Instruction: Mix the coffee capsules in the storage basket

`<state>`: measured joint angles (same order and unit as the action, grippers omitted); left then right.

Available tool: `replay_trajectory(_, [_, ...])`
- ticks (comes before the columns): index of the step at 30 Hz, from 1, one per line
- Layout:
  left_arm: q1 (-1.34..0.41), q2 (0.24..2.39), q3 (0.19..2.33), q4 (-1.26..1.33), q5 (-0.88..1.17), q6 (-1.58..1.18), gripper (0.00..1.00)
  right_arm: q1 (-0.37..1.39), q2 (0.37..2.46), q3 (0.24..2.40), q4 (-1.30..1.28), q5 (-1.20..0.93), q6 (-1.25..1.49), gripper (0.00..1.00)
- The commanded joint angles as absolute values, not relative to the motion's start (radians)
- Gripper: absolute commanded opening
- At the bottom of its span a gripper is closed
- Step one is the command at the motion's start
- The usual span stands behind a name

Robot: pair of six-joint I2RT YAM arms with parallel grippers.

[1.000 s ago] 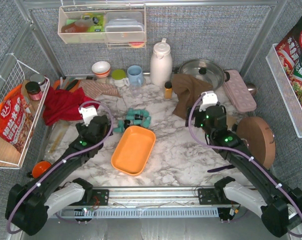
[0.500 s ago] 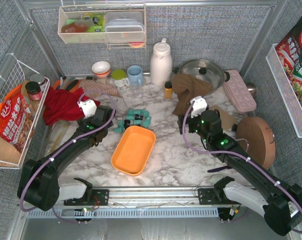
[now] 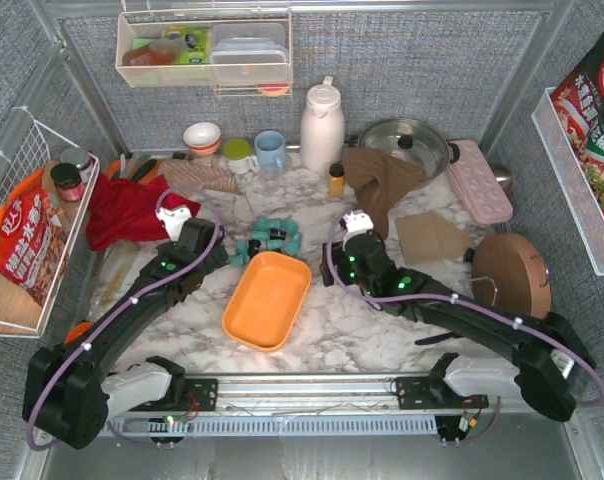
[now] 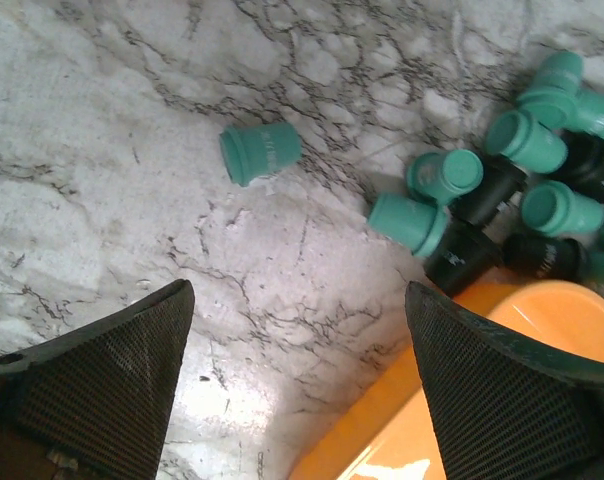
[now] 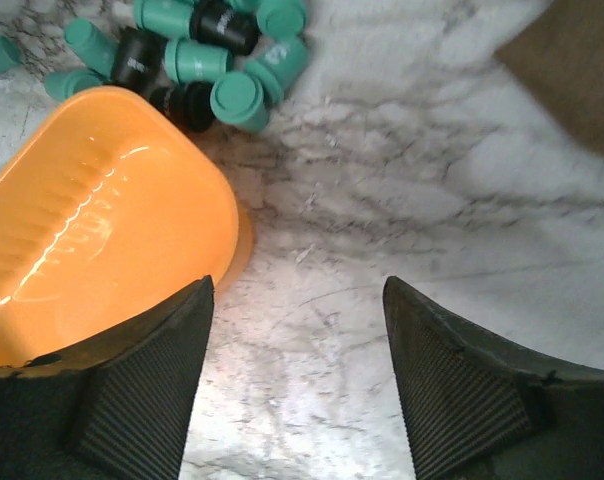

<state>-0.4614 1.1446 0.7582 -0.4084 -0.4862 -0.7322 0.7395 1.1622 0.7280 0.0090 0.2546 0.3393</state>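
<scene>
Marble tabletop (image 3: 332, 330), capsules (image 3: 272, 238) piled beyond both jaws

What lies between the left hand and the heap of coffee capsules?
Only bare marble table separates the left hand from the capsules, in the left wrist view. One green capsule lies alone beside that stretch.

Your desk (image 3: 362, 320) is white marble with dark grey veining. The storage basket (image 3: 267, 300) is plain glossy orange. At its 12 o'clock, the coffee capsules (image 3: 272, 238) are mostly teal-green, with a few black ones bearing pale lettering. A red cloth (image 3: 127, 210) lies at its 10 o'clock, a brown cloth (image 3: 382, 180) at 1 o'clock and a pale pink tray (image 3: 479, 180) at 2 o'clock.
</scene>
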Motion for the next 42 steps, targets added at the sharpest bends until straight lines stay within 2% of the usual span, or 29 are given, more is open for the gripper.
replay_trajectory(1, [-0.460, 1.094, 0.763, -0.417, -0.407, -0.678, 0.95, 0.804, 1.246, 0.738, 0.011, 0.401, 0.613, 0.68])
replay_trajectory(11, [-0.461, 0.961, 0.763, -0.442, -0.374, -0.642, 0.92, 0.967, 1.443, 0.804, 0.011, 0.462, 0.763, 0.61])
replay_trajectory(18, [-0.460, 0.880, 0.742, -0.449, -0.380, -0.626, 0.91, 1.047, 1.500, 0.813, -0.009, 0.580, 0.865, 0.58])
replay_trajectory(21, [-0.461, 0.855, 0.728, -0.441, -0.383, -0.616, 0.91, 1.058, 1.539, 0.847, -0.045, 0.603, 0.902, 0.49])
replay_trajectory(24, [-0.460, 0.840, 0.713, -0.432, -0.383, -0.608, 0.91, 1.061, 1.592, 0.894, -0.084, 0.599, 0.936, 0.47])
replay_trajectory(29, [-0.461, 0.822, 0.694, -0.425, -0.385, -0.597, 0.91, 1.068, 1.643, 0.922, -0.105, 0.598, 0.984, 0.23])
replay_trajectory(34, [-0.460, 0.802, 0.676, -0.412, -0.392, -0.586, 0.91, 1.069, 1.647, 0.942, -0.146, 0.616, 1.009, 0.10])
replay_trajectory(42, [-0.460, 0.773, 0.661, -0.384, -0.383, -0.577, 0.90, 1.030, 1.546, 0.973, -0.261, 0.662, 0.963, 0.00])
